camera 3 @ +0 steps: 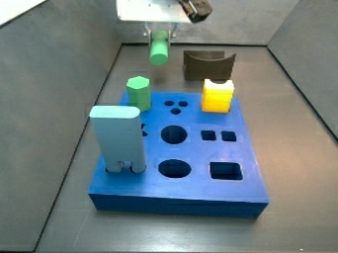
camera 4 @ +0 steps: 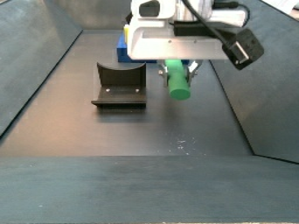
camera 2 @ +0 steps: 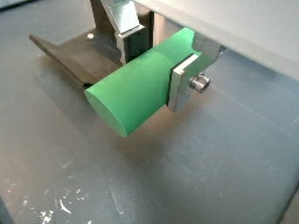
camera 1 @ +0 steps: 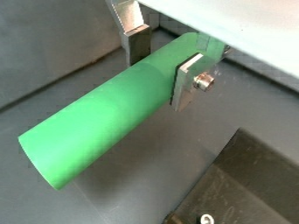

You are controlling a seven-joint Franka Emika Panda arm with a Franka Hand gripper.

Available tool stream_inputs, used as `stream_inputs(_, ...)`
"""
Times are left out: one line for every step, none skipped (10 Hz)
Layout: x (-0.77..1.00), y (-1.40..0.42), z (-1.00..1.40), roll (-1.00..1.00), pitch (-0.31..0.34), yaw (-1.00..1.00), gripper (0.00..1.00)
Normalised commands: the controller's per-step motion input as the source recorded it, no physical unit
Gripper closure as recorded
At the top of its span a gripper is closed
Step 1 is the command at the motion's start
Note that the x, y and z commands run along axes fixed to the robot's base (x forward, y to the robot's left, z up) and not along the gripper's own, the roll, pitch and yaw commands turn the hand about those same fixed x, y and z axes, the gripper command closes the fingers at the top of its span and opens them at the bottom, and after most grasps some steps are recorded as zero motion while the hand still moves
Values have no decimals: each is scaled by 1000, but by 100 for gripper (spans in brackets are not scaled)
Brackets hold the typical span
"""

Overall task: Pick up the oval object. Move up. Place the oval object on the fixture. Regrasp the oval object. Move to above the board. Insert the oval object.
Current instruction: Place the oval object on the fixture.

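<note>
The oval object (camera 1: 111, 118) is a long smooth light-green peg. My gripper (camera 1: 163, 66) is shut on it, with a silver finger on each side, in both wrist views; it also shows in the other wrist view (camera 2: 140, 83). In a side view the peg (camera 3: 158, 47) hangs under my gripper (camera 3: 158, 33) above the floor, left of the dark brown fixture (camera 3: 208, 65). In the other side view the peg (camera 4: 177, 77) is right of the fixture (camera 4: 119, 86). The blue board (camera 3: 185, 148) lies nearer the front, with several holes.
On the board stand a pale blue upright block (camera 3: 117, 138), a green hexagonal peg (camera 3: 138, 92) and a yellow notched block (camera 3: 218, 95). Grey bin walls (camera 3: 79, 79) rise at the sides. The fixture also shows in a wrist view (camera 2: 76, 57).
</note>
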Motion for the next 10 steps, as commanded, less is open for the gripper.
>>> stream_inputs(-12,-3,1000,-1,18,0,100)
stream_inputs(-17,-2,1000,2,20,-2,100)
stream_inputs(-20,-1,1000,4,20,-3,100)
stream_inputs(-26,1,1000,8,22,-5,100)
stream_inputs(-28,3,1000,10,24,-6,100)
stream_inputs(-27,6,890,13,30,-7,100)
stream_inputs(-20,9,717,15,37,-9,100)
stream_inputs(-10,11,486,17,50,-11,100)
stream_inputs(-1,13,310,18,62,-12,100)
stream_inputs(1000,190,270,-66,-164,-217,100)
